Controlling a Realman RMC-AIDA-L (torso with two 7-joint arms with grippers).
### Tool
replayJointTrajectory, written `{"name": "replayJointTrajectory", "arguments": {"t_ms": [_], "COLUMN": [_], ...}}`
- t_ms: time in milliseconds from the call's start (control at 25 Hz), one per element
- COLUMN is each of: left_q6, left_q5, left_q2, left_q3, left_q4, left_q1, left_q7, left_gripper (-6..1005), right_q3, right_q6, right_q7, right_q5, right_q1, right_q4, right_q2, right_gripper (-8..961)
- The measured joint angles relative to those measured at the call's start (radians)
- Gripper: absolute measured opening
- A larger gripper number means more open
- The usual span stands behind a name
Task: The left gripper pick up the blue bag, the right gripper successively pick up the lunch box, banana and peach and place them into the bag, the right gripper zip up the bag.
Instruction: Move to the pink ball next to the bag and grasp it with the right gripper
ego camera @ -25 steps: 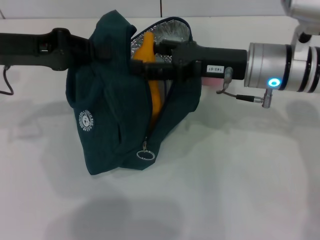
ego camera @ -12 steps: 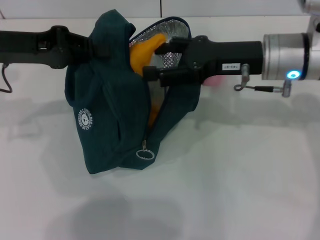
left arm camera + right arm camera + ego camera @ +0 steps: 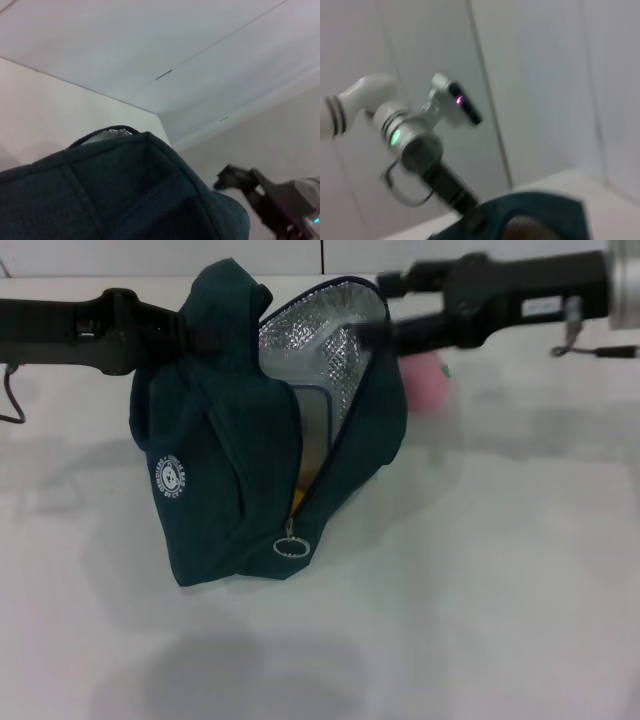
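White table (image 3: 480, 590) under blue bag (image 3: 215, 490); pale panelled wall (image 3: 125, 45) behind

A plain white tabletop (image 3: 480, 600) spreads under soft shadows, with a pale panelled wall (image 3: 150, 45) rising behind it.

Round white logo (image 3: 171, 480) is printed on the blue bag (image 3: 230, 460), side facing away from the right tool; ring lettering too small to be read. White label strip (image 3: 541, 306) is stuck on the right arm behind its tool; characters blurred, unreadable. No other text seen.
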Motion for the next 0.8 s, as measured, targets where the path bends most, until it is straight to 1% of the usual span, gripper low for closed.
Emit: {"name": "replayJointTrajectory", "arguments": {"t_ms": [80,160,240,320,400,440,520,560,640,680,720,760,800], "left_q6": [0.0,0.0,0.0,0.0,0.001,0.001,0.001,0.001,0.0,0.0,0.0,0.0,0.0], "left_q5": [0.0,0.0,0.0,0.0,0.0,0.0,0.0,0.0,0.0,0.0,0.0,0.0,0.0], "left_q2": [0.0,0.0,0.0,0.0,-0.001,-0.001,-0.002,-0.003,-0.004,-0.005,-0.006,-0.007,-0.008], "left_q3": [0.0,0.0,0.0,0.0,0.0,0.0,0.0,0.0,0.0,0.0,0.0,0.0,0.0], "left_q4": [0.0,-0.001,-0.001,-0.001,0.0,-0.001,-0.001,0.0,0.0,0.0,0.0,0.0,0.0], "left_q1": [-0.001,-0.002,-0.004,-0.004,-0.005,-0.006,-0.009,-0.011,-0.015,-0.018,-0.02,-0.024,-0.026], "left_q7": [0.0,-0.001,-0.004,-0.006,-0.007,-0.007,-0.007,-0.007,-0.007,-0.007,-0.006,-0.005,-0.004], "left_gripper": [38,38,38,38,38,38,38,38,38,38,38,38,38], "right_q3": [0.076,0.119,0.13,0.132,0.133,0.133,0.134,0.134,0.134,0.131,0.129,0.128,0.127], "right_q6": [-0.008,-0.002,0.029,0.054,0.069,0.072,0.075,0.078,0.091,0.105,0.12,0.131,0.149], "right_q7": [0.001,0.011,0.053,0.113,0.198,0.232,0.291,0.308,0.316,0.316,0.314,0.312,0.308], "right_q5": [-0.011,-0.018,-0.046,-0.104,-0.21,-0.26,-0.381,-0.43,-0.489,-0.527,-0.56,-0.58,-0.615], "right_q1": [-0.031,-0.063,-0.083,-0.078,-0.043,-0.021,0.029,0.051,0.078,0.094,0.105,0.112,0.118], "right_q4": [-0.005,-0.005,-0.005,-0.006,-0.005,-0.001,0.013,0.02,0.028,0.032,0.036,0.037,0.04], "right_q2": [0.003,-0.011,-0.039,-0.071,-0.109,-0.122,-0.137,-0.139,-0.131,-0.119,-0.102,-0.091,-0.07], "right_gripper": [870,870,870,870,869,869,869,869,869,869,869,869,869]}}
